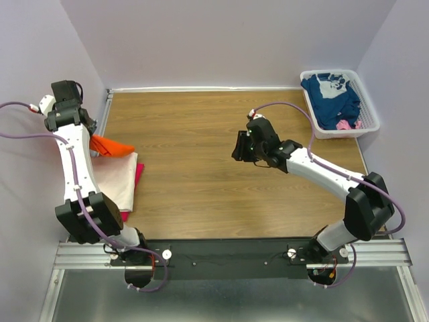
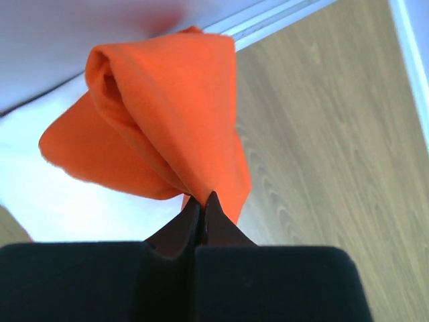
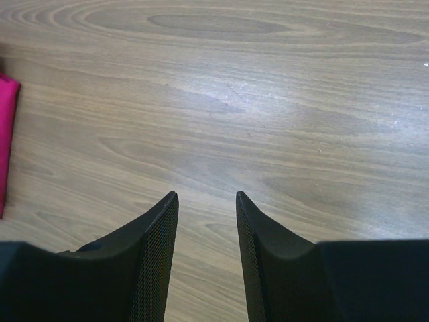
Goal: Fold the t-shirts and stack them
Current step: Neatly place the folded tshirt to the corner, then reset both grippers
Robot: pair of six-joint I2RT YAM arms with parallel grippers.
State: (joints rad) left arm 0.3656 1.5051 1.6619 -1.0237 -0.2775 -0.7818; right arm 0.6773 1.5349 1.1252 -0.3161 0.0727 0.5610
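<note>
Two arms work this table [image 1: 201, 134], and each wrist camera shows something the overhead view cannot. From above, the left arm reaches along the left edge and hides its own fingers; only a wedge of the orange t-shirt [image 1: 112, 145] pokes out from beside it, over the back end of the stack there. The left wrist view settles the matter: the left gripper [image 2: 201, 198] is clenched tight on a pinch of that orange t-shirt [image 2: 167, 114], which bunches into loose folds beyond the fingertips, with the wall close behind it. The overhead view alone shows the stack whole: a cream-white t-shirt [image 1: 117, 178] lies flat on top, and a magenta t-shirt [image 1: 140, 173] peeks out along its right edge. The right gripper [image 1: 239, 146] hangs over the middle of the table, well apart from the stack. Its wrist view shows the right gripper [image 3: 206, 194] released, fingers parted with bare wood between them and only a sliver of the magenta t-shirt [image 3: 5, 134] at the frame's left edge. At the far right corner, seen only from above, a navy t-shirt [image 1: 332, 97] sits crumpled in a white basket [image 1: 372, 124].
</note>
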